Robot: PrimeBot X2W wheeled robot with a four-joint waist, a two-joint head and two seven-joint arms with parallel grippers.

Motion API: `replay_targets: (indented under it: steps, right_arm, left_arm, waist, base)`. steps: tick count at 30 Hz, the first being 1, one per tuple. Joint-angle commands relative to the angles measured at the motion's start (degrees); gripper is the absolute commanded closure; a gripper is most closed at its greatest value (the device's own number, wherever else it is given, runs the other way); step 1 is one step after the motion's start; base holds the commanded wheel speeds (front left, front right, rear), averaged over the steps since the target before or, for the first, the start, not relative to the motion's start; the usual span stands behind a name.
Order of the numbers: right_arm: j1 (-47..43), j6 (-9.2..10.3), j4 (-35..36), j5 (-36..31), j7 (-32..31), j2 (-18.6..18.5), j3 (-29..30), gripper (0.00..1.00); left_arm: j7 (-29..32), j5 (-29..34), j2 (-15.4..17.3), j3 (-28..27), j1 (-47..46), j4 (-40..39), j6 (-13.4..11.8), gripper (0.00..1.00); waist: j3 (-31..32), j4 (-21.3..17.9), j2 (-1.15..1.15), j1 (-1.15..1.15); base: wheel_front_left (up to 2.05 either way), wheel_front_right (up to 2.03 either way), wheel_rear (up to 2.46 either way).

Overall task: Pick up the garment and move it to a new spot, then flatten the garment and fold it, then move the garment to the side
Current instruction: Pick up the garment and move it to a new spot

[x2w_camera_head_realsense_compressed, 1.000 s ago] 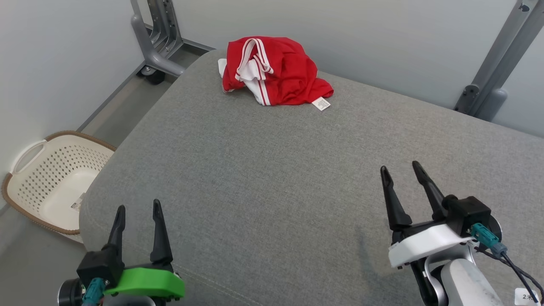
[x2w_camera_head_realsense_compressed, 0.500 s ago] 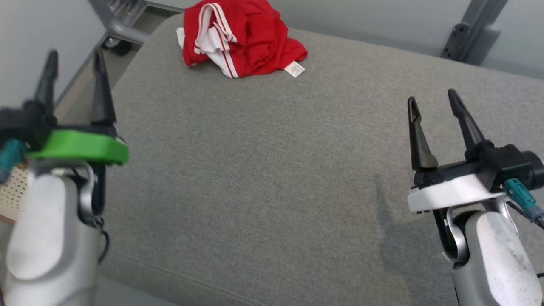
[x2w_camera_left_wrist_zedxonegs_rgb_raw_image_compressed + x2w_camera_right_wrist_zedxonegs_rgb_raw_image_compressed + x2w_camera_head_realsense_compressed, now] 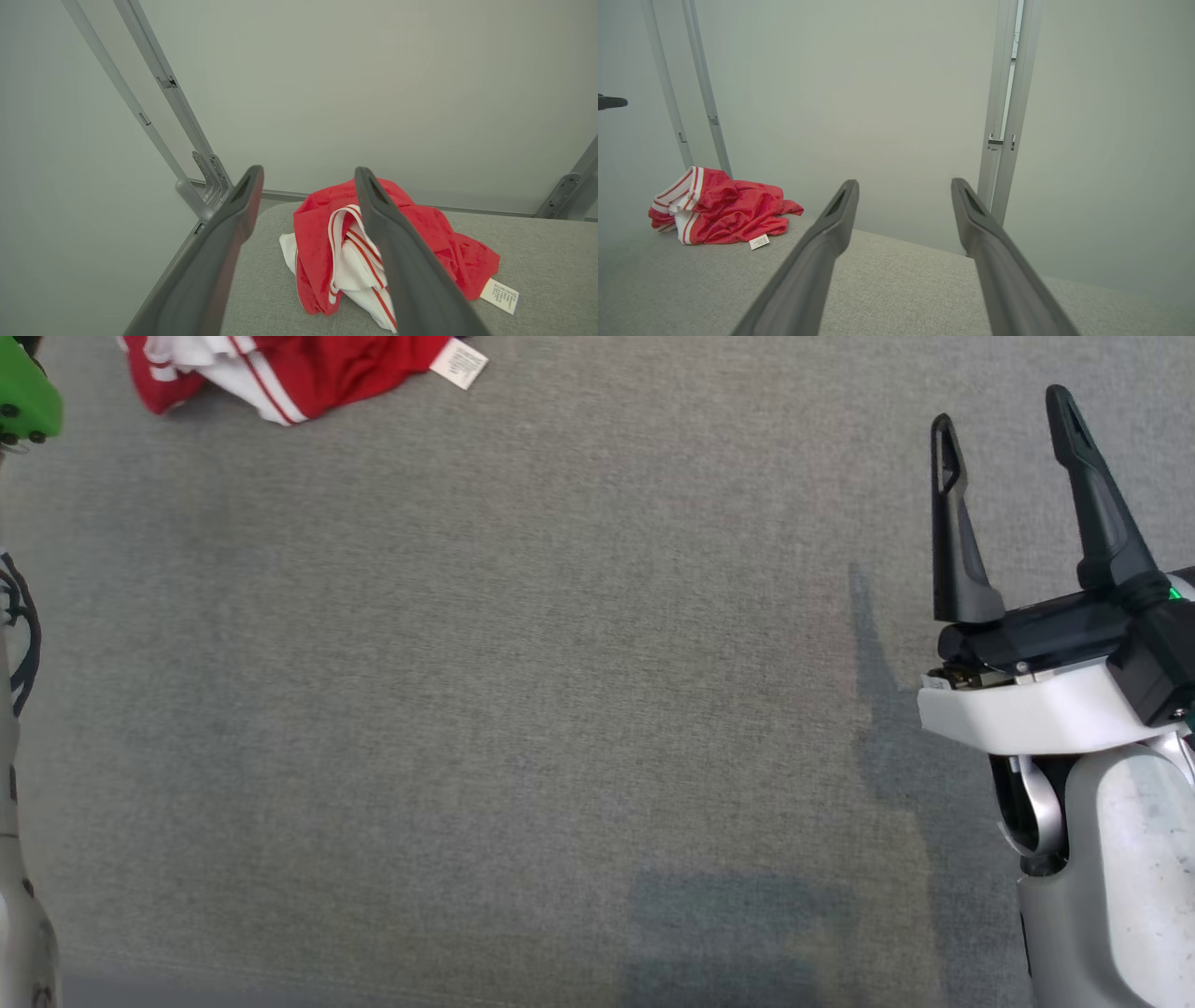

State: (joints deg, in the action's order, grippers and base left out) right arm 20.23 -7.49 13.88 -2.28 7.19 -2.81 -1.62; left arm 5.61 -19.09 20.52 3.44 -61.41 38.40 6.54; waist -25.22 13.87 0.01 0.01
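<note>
Red garment (image 3: 434, 238) on grey cushion (image 3: 560, 663), metal posts (image 3: 1008, 116) behind

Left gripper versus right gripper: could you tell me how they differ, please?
The left gripper has a green mount, the right gripper a white mount. The left gripper's jaws frame the garment; the right gripper's frame bare wall. Both are open and empty.

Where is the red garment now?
In the head view the red garment lies crumpled at top left on the grey cushion near its far left corner, ahead of the left gripper.
</note>
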Motion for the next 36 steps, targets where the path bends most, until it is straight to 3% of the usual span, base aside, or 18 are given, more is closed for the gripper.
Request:
replay_targets:
  steps: [1, 12, 19, 20, 21, 22, 28, 36]
  right_arm:
    - [0.8, 0.00, 1.1, -0.8, -0.3, -0.2, 0.3, 0.00]
    - [0.3, 0.00, 4.3, -1.8, -0.4, -0.1, 0.5, 0.00]
    - [1.4, 0.00, 5.4, -2.0, -0.3, -0.1, 0.1, 0.00]
    - [1.4, 0.00, 5.6, -2.0, -0.3, -0.1, 0.1, 0.00]
    - [1.5, 0.00, 5.6, -2.0, -0.2, -0.1, 0.2, 0.00]
    - [1.5, 0.00, 5.7, -1.9, -0.1, -0.1, 0.3, 0.00]
    - [0.9, 0.00, 4.4, -1.4, 0.7, -0.1, 0.9, 0.00]
    - [-0.4, 0.00, 0.9, 0.7, 2.5, -0.2, 1.1, 0.00]
  left_arm:
    - [1.3, -1.4, 0.6, 0.7, -2.3, 1.4, 0.5, 0.00]
    - [6.8, -6.7, 4.5, 6.8, -5.9, 7.9, 0.9, 0.00]
    - [5.5, -6.6, 5.8, 7.4, -6.6, 12.4, 0.1, 0.00]
    - [4.9, -6.5, 6.1, 7.5, -6.7, 12.9, -0.1, 0.13]
    - [4.3, -6.3, 6.2, 7.5, -6.9, 13.4, -0.2, 0.62]
    - [3.3, -6.1, 6.3, 7.6, -7.1, 13.7, -0.3, 1.00]
    - [-1.8, -4.8, 7.1, 8.8, -8.6, 14.9, 0.1, 1.00]
    - [-3.7, -4.1, 7.2, 12.3, -11.1, 13.4, 0.8, 1.00]
  waist:
    - [-9.9, -8.6, -0.01, -0.01]
    - [-14.2, -10.0, -0.01, -0.01]
    - [-15.3, -11.0, -0.01, -0.01]
    - [-15.3, -11.1, -0.01, -0.01]
    - [-15.4, -11.2, -0.01, -0.01]
    - [-15.3, -11.3, -0.01, -0.01]
    - [-13.2, -11.4, -0.01, -0.01]
    - [-5.8, -11.6, -0.01, -0.01]
  base:
    - [0.00, 0.00, 0.00]
    - [0.00, 0.00, 0.00]
    - [0.00, 0.00, 0.00]
    - [0.00, 0.00, 0.00]
    - [0.00, 0.00, 0.00]
    - [0.00, 0.00, 0.00]
    - [0.00, 0.00, 0.00]
    - [0.00, 0.00, 0.00]
